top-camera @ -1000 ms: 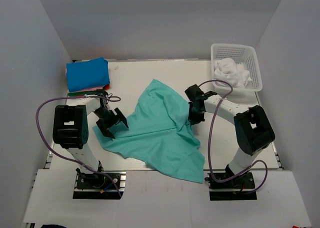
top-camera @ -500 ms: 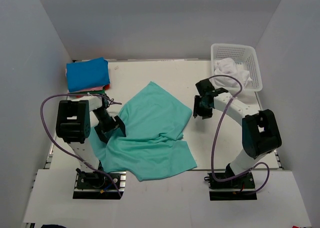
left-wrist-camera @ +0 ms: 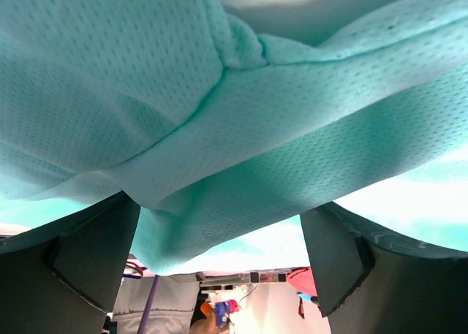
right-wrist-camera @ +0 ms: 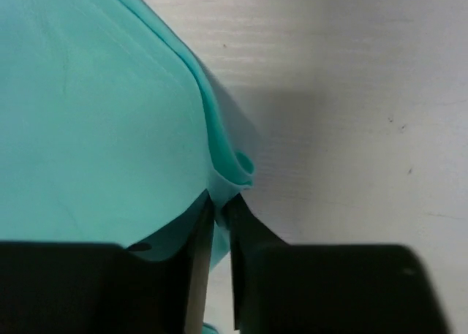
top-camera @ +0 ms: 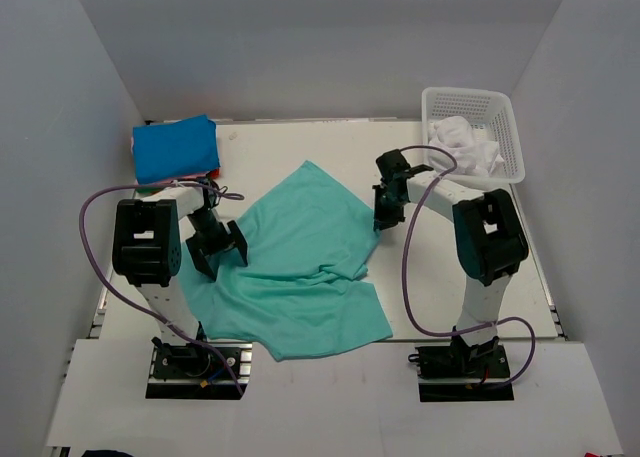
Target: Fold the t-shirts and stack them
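Note:
A teal-green t-shirt (top-camera: 300,267) lies spread and rumpled on the white table (top-camera: 300,142), with a ridge of folds across its middle. My left gripper (top-camera: 220,259) is open at the shirt's left edge; in the left wrist view (left-wrist-camera: 219,257) its jaws stand wide apart with the teal cloth (left-wrist-camera: 219,129) draped over and between them. My right gripper (top-camera: 382,220) is shut on the shirt's right corner; in the right wrist view (right-wrist-camera: 219,202) the jaws pinch a rolled bit of the hem (right-wrist-camera: 230,175) low over the table.
A stack of folded shirts, bright blue (top-camera: 175,149) on top with pink and dark green edges under it, sits at the back left. A white lattice basket (top-camera: 470,102) at the back right holds a crumpled white shirt (top-camera: 462,142). Grey walls enclose the table.
The shirt's near part has slid left and bunched into folds. My right gripper came off the shirt, then moved back left and closed on its right corner. My left gripper shifted slightly left.

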You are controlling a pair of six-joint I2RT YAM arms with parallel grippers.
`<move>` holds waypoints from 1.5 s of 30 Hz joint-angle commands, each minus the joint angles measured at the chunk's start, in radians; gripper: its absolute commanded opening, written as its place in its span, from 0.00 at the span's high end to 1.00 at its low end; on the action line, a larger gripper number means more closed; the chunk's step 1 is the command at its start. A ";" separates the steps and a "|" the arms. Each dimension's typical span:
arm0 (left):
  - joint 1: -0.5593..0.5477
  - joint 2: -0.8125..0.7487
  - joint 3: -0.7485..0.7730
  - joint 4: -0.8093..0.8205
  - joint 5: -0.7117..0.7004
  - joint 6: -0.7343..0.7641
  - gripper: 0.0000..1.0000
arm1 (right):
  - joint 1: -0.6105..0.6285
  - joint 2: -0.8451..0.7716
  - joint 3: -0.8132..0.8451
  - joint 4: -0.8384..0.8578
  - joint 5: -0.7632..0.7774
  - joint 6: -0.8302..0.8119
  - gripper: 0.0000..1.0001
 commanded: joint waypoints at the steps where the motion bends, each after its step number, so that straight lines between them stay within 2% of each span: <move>1: 0.003 0.006 0.025 0.185 -0.035 0.034 0.00 | 0.006 0.016 0.046 -0.009 0.006 0.004 0.86; 2: 0.003 0.006 0.034 0.197 -0.013 0.034 0.00 | 0.006 0.018 0.052 -0.001 0.006 0.007 1.00; 5: 0.003 0.006 0.076 0.216 0.019 0.055 0.00 | 0.004 0.001 0.137 -0.024 0.144 0.004 1.00; 10: -0.006 0.017 0.178 0.277 0.095 0.089 0.00 | 0.015 0.007 0.387 -0.199 0.355 -0.054 1.00; 15: -0.006 0.017 0.238 0.297 0.139 0.102 0.00 | 0.058 0.041 0.515 -0.256 0.293 -0.095 1.00; 20: -0.006 -0.003 0.238 0.287 0.139 0.102 0.00 | 0.188 0.150 0.671 -0.308 0.253 -0.124 0.95; 21: -0.006 -0.003 0.226 0.286 0.139 0.102 0.00 | 0.254 0.185 0.697 -0.337 0.257 -0.146 0.93; 23: -0.006 -0.027 0.208 0.277 0.119 0.102 0.00 | 0.297 0.245 0.752 -0.368 0.271 -0.143 0.86; 25: -0.006 -0.038 0.188 0.277 0.110 0.102 0.00 | 0.365 0.291 0.754 -0.395 0.265 -0.138 0.73; 26: -0.006 -0.038 0.174 0.277 0.109 0.093 0.00 | 0.374 0.296 0.738 -0.392 0.258 -0.109 0.47; 28: -0.006 -0.049 0.163 0.268 0.109 0.092 0.00 | 0.362 0.290 0.722 -0.380 0.153 -0.074 0.11; 32: -0.006 -0.061 0.143 0.268 0.109 0.092 0.00 | 0.348 0.189 0.626 -0.296 0.172 -0.075 0.10; 37: -0.006 -0.052 0.143 0.259 0.079 0.092 0.00 | 0.299 0.089 0.558 -0.221 0.062 -0.108 0.10; 41: -0.006 -0.052 0.143 0.259 0.060 0.092 0.00 | 0.219 0.023 0.480 -0.182 0.024 -0.056 0.10; 44: -0.006 -0.043 0.154 0.250 0.039 0.092 0.00 | 0.143 0.026 0.454 -0.200 0.107 -0.036 0.10; 45: -0.006 -0.043 0.154 0.239 0.027 0.092 0.00 | 0.141 0.041 0.461 -0.208 0.194 -0.039 0.10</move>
